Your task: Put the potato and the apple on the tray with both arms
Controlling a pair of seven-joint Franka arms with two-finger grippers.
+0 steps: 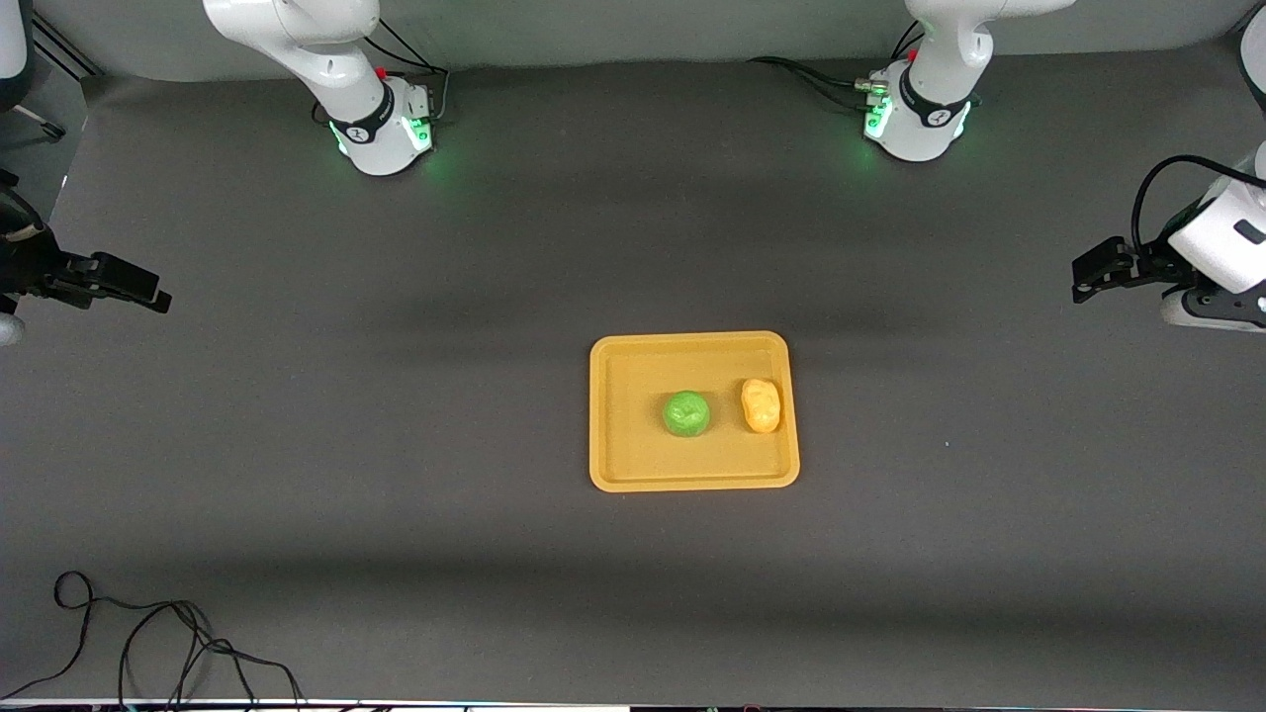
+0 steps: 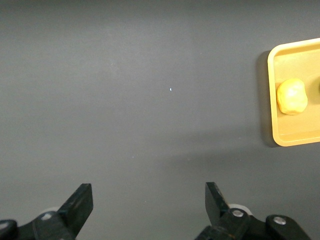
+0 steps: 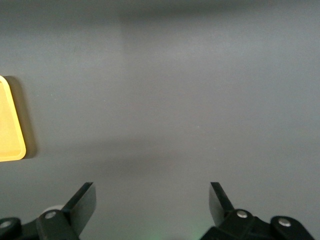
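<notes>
The yellow-orange tray (image 1: 618,465) lies mid-table. The green apple (image 1: 686,412) sits on it near the middle. The yellow-orange potato (image 1: 761,405) lies on it beside the apple, toward the left arm's end. My left gripper (image 1: 1088,277) is open and empty, raised over bare table at the left arm's end. Its wrist view shows the gripper (image 2: 149,197), the tray's end (image 2: 273,135) and the potato (image 2: 292,96). My right gripper (image 1: 148,292) is open and empty over bare table at the right arm's end. Its wrist view shows the gripper (image 3: 152,196) and a tray corner (image 3: 12,145).
The table is covered in dark grey cloth (image 1: 396,445). A loose black cable (image 1: 148,643) lies near the front edge toward the right arm's end. Both arm bases (image 1: 381,124) (image 1: 915,119) stand farthest from the front camera.
</notes>
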